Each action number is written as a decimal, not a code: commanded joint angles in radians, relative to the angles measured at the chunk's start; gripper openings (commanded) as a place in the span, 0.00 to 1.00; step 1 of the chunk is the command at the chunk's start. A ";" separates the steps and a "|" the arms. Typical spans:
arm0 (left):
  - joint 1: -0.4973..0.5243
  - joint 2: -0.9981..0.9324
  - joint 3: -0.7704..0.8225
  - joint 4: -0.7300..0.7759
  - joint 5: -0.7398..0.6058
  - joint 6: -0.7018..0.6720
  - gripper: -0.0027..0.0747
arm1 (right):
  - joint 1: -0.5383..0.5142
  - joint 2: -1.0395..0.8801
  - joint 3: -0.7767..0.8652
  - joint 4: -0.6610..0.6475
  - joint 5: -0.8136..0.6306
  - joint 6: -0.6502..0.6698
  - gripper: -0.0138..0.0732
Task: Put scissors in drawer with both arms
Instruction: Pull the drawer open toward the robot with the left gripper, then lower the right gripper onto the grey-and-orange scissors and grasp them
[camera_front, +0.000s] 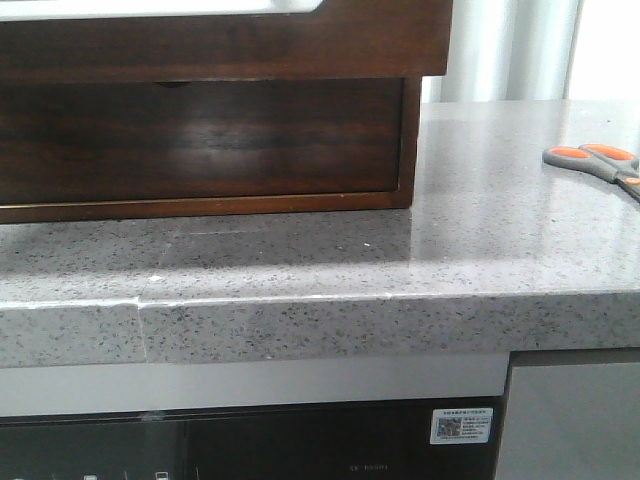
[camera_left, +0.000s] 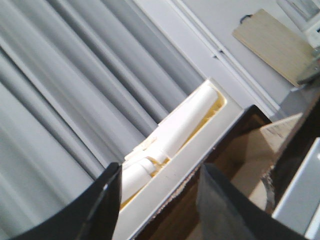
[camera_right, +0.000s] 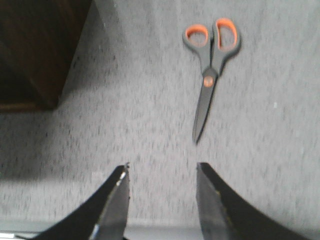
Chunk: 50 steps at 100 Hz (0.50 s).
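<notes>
The scissors (camera_front: 598, 163), grey with orange-lined loops, lie flat on the speckled counter at the far right. In the right wrist view the scissors (camera_right: 210, 70) are closed, blade tip pointing toward my right gripper (camera_right: 162, 172), which hangs open above bare counter a short way from that tip. The drawer (camera_front: 220, 42), a wide dark brown front with a whitish strip on top, runs along the upper left. My left gripper (camera_left: 160, 175) is open, with the whitish strip (camera_left: 200, 145) and dark wood edge showing between its fingers. Neither gripper shows in the front view.
Below the drawer sits another dark front with a small finger notch (camera_front: 175, 86), part of the wooden cabinet (camera_right: 35, 50). The counter's front edge (camera_front: 320, 320) is near. Grey curtains (camera_left: 65, 90) and a pale wooden board (camera_left: 272, 42) stand behind.
</notes>
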 joint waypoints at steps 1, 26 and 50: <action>-0.007 -0.025 -0.028 -0.110 -0.027 -0.016 0.43 | -0.005 0.081 -0.110 -0.017 -0.047 -0.014 0.45; -0.007 -0.097 -0.028 -0.252 0.066 -0.016 0.43 | -0.005 0.394 -0.391 -0.019 0.182 -0.014 0.46; -0.007 -0.119 -0.028 -0.269 0.121 -0.016 0.43 | -0.005 0.635 -0.619 -0.127 0.303 -0.014 0.46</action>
